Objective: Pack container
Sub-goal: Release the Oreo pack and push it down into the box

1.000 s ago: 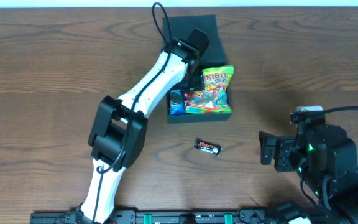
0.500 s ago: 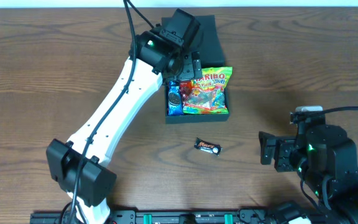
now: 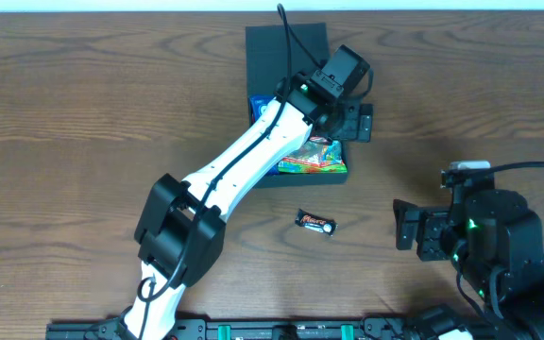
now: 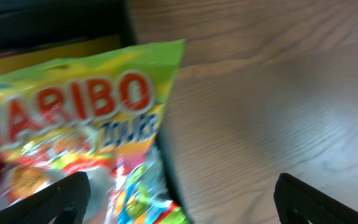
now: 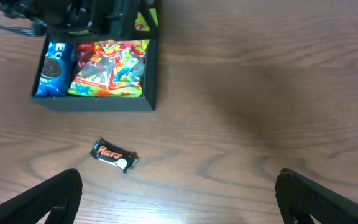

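1 Mars bar (image 3: 316, 223) sits loose at 6 o'clock of the top-centre container (image 3: 310, 179), axis 10-to-4, 9 o'clock off the wide, empty right gripper (image 3: 404, 227); left gripper (image 3: 352, 121), also wide, over its 3 o'clock rim.

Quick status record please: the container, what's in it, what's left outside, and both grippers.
container: dark box on the table, lid flap open
inside: Haribo bag; blue Oreo packet beside it
outside: Mars bar, lying on the table apart from the box
left gripper: open, holding nothing, above the Haribo bag at the box's edge
right gripper: open, holding nothing, over bare table away from the box
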Tool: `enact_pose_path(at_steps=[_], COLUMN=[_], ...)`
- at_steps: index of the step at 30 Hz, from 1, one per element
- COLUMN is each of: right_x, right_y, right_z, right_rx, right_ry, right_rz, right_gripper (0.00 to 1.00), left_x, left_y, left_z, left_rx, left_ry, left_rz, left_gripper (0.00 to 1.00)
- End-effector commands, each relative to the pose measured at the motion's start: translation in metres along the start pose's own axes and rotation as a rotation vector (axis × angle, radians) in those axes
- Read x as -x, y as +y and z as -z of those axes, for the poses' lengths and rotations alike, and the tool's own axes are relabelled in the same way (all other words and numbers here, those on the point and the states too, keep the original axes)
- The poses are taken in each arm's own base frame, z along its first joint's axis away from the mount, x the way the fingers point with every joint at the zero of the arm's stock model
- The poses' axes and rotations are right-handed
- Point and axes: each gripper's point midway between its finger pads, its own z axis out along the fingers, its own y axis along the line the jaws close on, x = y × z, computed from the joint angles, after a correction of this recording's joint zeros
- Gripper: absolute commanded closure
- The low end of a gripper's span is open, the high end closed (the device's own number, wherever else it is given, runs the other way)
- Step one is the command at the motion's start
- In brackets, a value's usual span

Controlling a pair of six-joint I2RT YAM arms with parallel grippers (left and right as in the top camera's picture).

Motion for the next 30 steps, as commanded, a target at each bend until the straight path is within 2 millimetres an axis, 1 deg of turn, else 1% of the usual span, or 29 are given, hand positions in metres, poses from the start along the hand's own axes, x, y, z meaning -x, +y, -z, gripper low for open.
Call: enact_pose_path(at_steps=[1,2,5,8,11,14,18,22,24,30], right_x=[0.001,0.001,0.001,0.001,0.001,0.001,0.001,0.001,0.001,0.001], right_y=[-0.001,-0.001,-0.001,-0.001,-0.001,-0.001,-0.001,-0.001,-0.001,-0.001], right_z=[0.001,0.001,0.001,0.001,0.001,0.001,0.001,0.001,0.001,0.001], right_rx=[-0.007,-0.007,-0.007,-0.007,-0.007,-0.007,-0.007,-0.007,-0.007,-0.007], right_ry=[-0.006,-0.006,-0.006,-0.006,-0.006,-0.006,-0.006,-0.006,-0.006,-0.006], right_rz=[-0.008,-0.008,-0.008,-0.008,-0.008,-0.008,-0.008,-0.008,-0.008,-0.008], right_gripper=[0.01,0.01,0.01,0.01,0.01,0.01,0.01,0.01,0.01,0.01], left_x=[-0.003,-0.003,-0.009,-0.013,-0.014,-0.009,-0.006,-0.016,-0.02,-0.009], left_y=[-0.007,-0.008,-0.02,-0.027,-0.031,-0.021,-0.001,0.019,0.025,0.027], left_z=[-0.012,-0.015,-0.021,-0.026,-0.027,-0.03,-0.045,-0.068,-0.075,-0.068], left_rx=[-0.055,-0.062,-0.131,-0.142,-0.143,-0.063,0.029,0.101,0.115,0.131], left_ry=[0.034,0.036,0.073,0.075,0.066,0.025,0.001,0.04,0.054,0.008], left_rz=[-0.019,-0.019,-0.024,-0.038,-0.068,-0.072,-0.015,0.023,0.046,0.054], left_gripper=[0.05,0.05,0.04,0.04,0.04,0.05,0.04,0.04,0.04,0.03])
